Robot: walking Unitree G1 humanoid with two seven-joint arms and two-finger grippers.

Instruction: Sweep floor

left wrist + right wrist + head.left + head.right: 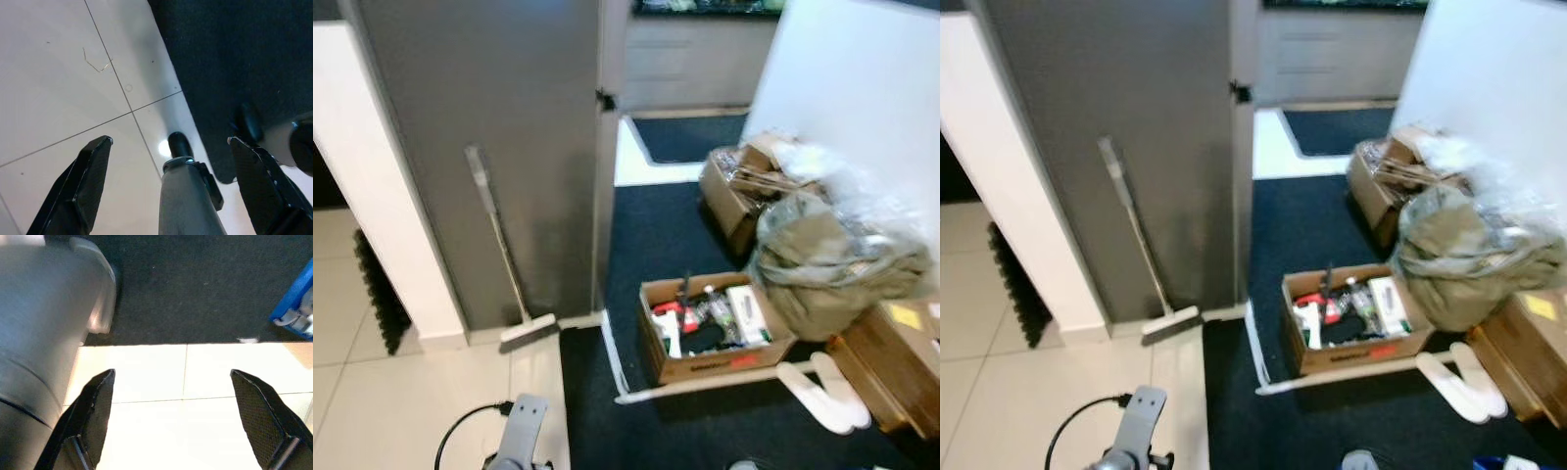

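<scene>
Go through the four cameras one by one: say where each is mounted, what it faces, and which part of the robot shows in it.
Left eye view: on the head, looking forward and down at the broom leaning on the grey wall; the left arm shows below.
Right eye view: same head, same scene; it shares the broom and the open cardboard box.
Left wrist view: on the left wrist, facing the tiled floor past the open left claw.
Right wrist view: on the right wrist, facing floor and dark carpet past the open right claw.
</scene>
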